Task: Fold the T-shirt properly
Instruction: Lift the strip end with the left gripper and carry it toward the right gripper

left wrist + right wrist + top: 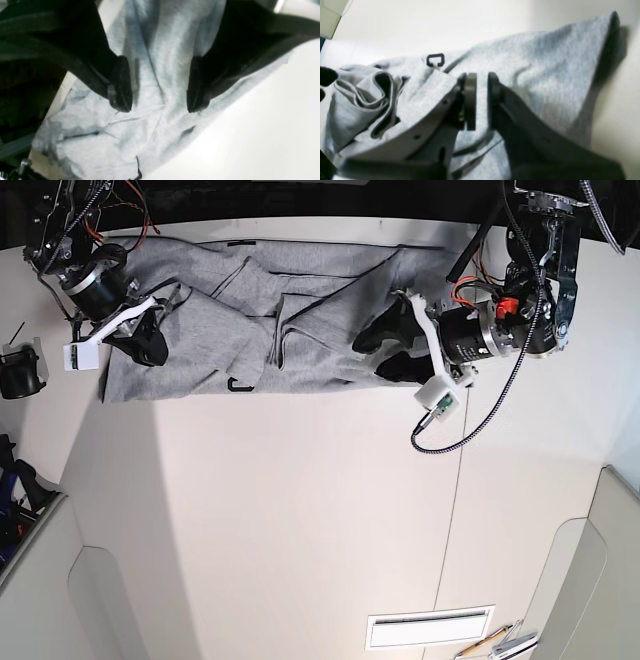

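T-shirt: the large heather-grey cotton T-shirt (250, 320) lies crumpled in a wide band along the top of the base view, on the white table (300, 510). It has many folds and wrinkles. A small piece of black lettering (238, 385) shows at its lower edge, left of the middle.

Left gripper: the black left gripper (160, 85) is at the right end of the T-shirt in the base view. In the left wrist view its two dark fingertips (121, 85) stand well apart, with grey cloth seen between and below them. They do not hold anything.

Right gripper: the right gripper (481, 100) is over the left end of the T-shirt in the base view. In the right wrist view its two pads (470, 100) are close together, with only a narrow gap. Grey cloth shows in this gap, but I cannot tell if the cloth is pinched or only lies behind.

Cloth near the right gripper: a bunched fold (370, 100) lies at the left of the right wrist view.
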Controlling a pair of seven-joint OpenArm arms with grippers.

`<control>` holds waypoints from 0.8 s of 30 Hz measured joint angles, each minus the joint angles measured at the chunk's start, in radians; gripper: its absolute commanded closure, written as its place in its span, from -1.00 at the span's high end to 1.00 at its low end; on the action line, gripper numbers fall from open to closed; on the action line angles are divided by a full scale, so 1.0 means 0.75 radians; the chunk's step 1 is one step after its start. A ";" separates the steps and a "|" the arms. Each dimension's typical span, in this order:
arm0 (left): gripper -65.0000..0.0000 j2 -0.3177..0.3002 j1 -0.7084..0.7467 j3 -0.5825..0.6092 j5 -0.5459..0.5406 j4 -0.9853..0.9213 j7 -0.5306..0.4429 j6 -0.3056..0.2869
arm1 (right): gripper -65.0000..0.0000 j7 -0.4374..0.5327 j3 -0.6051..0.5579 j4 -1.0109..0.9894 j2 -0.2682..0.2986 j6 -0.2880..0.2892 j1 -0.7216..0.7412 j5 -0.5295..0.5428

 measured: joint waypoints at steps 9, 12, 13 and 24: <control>0.17 -0.001 0.039 0.034 -0.005 0.000 0.010 0.000 | -0.73 0.000 0.000 0.000 0.000 0.000 0.000 0.000; 0.17 0.001 0.062 0.105 -0.003 -0.005 -0.004 -0.001 | -0.73 0.001 0.000 0.000 0.000 0.000 0.001 0.000; 0.17 0.001 0.064 0.125 -0.004 -0.006 -0.013 -0.001 | -0.73 0.001 0.000 0.000 0.000 0.000 0.001 0.000; 0.17 -0.001 0.061 0.431 -0.100 -0.006 -0.008 -0.001 | -0.73 0.000 0.000 0.000 0.000 0.000 0.002 0.000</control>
